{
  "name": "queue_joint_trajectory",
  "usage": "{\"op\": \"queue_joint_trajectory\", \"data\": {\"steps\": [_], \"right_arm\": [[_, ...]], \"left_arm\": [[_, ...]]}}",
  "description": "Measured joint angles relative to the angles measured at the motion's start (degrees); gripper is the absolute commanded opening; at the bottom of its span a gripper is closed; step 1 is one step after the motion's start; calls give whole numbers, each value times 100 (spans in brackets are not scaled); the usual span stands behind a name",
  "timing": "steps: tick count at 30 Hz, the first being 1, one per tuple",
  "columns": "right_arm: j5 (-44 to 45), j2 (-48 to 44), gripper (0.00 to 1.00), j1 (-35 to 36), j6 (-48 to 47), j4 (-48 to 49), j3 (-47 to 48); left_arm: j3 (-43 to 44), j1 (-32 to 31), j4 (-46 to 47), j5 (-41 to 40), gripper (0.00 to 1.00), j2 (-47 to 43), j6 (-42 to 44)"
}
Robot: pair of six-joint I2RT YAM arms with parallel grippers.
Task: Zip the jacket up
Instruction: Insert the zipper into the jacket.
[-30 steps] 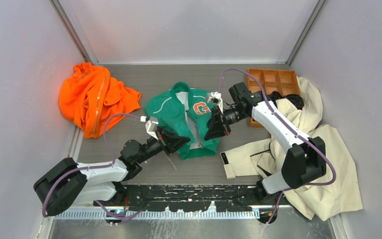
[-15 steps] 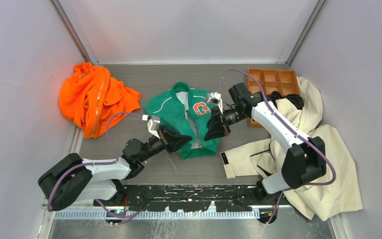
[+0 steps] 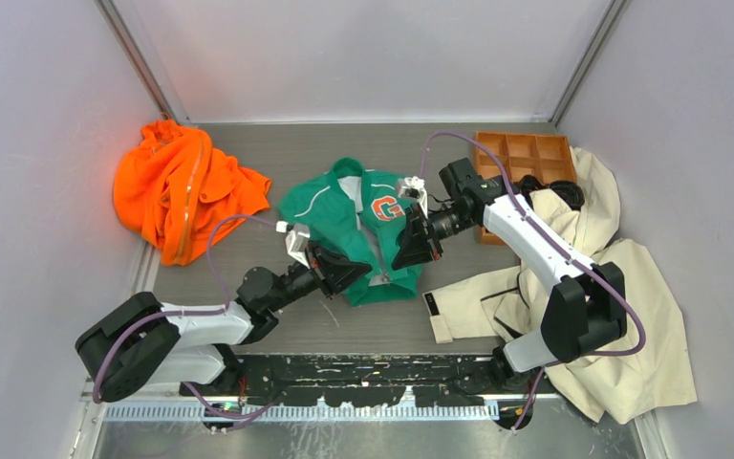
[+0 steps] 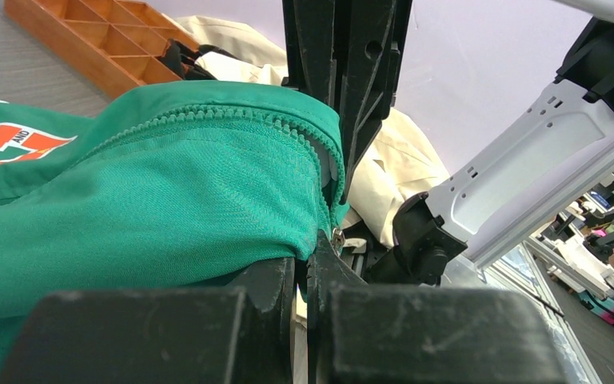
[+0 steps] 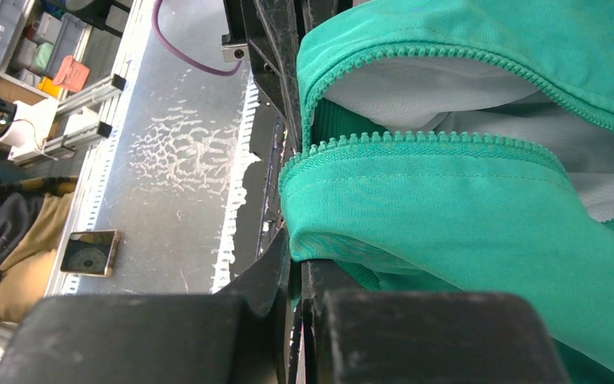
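The green jacket (image 3: 330, 215) with the orange "G" patch lies on the table's middle, front open and pale lining showing. My left gripper (image 3: 361, 273) is shut on the jacket's lower hem beside the zipper. In the left wrist view the gripper (image 4: 304, 260) pinches green fabric (image 4: 168, 184), with a small metal zipper piece (image 4: 337, 236) just past the fingertips. My right gripper (image 3: 404, 260) is shut on the other lower front edge. In the right wrist view the gripper (image 5: 296, 260) clamps the green hem (image 5: 448, 200) under a row of zipper teeth (image 5: 416, 140).
A bright orange garment (image 3: 186, 186) lies at the back left. A cream coat (image 3: 602, 287) sprawls on the right, under the right arm. A wooden compartment tray (image 3: 526, 153) sits at the back right. The two grippers are close together at the jacket's hem.
My left arm has shifted slightly to the right, toward the jacket's hem. The right arm and the jacket have hardly moved.
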Motion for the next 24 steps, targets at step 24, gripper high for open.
{"op": "queue_joint_trajectory", "data": {"steps": [24], "right_arm": [[-4,-7,1,0,11,4,0]], "left_arm": [[66,-59,15,46,0,133,0]]}}
